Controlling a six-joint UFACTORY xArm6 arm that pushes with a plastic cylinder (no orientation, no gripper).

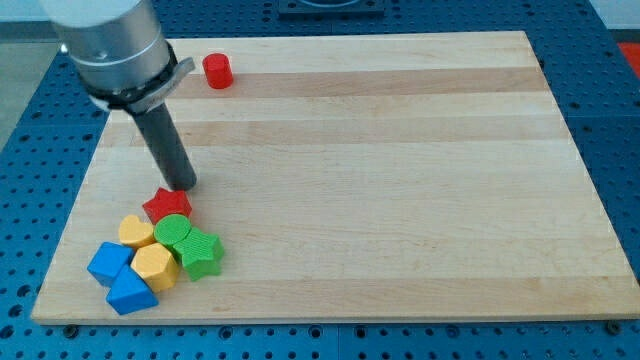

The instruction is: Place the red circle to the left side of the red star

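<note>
The red circle [217,71] stands alone near the view's top left of the wooden board [400,150]. The red star [166,205] lies at the lower left, at the top of a cluster of blocks. My tip [183,187] rests on the board just above and slightly right of the red star, touching or nearly touching it. The red circle is far above the tip, toward the view's top.
Below the red star sit a yellow heart [136,231], a green round block [173,231], a green star [200,251], a yellow hexagon [155,265], a blue cube [109,262] and a blue triangle [130,293]. The arm's grey body [115,45] overhangs the board's top left corner.
</note>
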